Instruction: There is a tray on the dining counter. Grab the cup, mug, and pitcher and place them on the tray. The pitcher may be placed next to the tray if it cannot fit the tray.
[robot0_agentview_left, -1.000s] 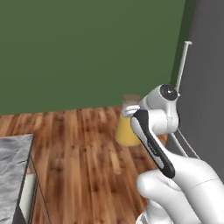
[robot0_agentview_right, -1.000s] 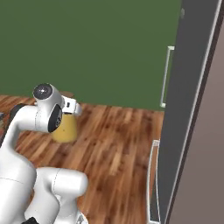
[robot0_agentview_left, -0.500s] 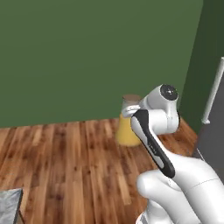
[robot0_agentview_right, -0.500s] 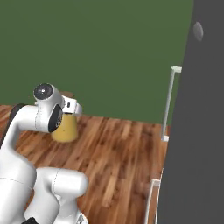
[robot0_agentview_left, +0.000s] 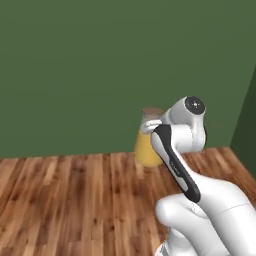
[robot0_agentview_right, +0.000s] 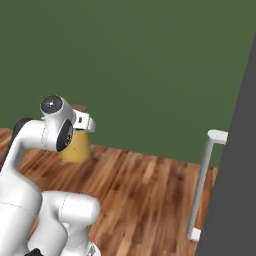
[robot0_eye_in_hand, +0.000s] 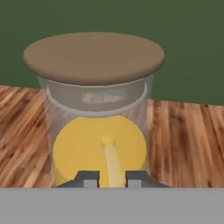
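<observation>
My pincer (robot0_eye_in_hand: 109, 178) pinches the pitcher (robot0_eye_in_hand: 98, 118), held up off the wooden floor (robot0_agentview_left: 75, 200) in front of my arm. The base has driven forward: the grey worktop corner seen earlier at left is gone, and a green wall (robot0_agentview_left: 100, 65) faces me. The tray is likely still ahead.

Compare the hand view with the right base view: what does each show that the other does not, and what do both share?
Hand view alone: the two dark fingers at the pitcher's clear wall, its brown lid seen as a wide oval, and the yellow contents inside.
Right base view alone: the white arm carrying the pitcher, and a dark grey door with a white handle.
Both: the pitcher, the wooden floor and the green wall.
</observation>
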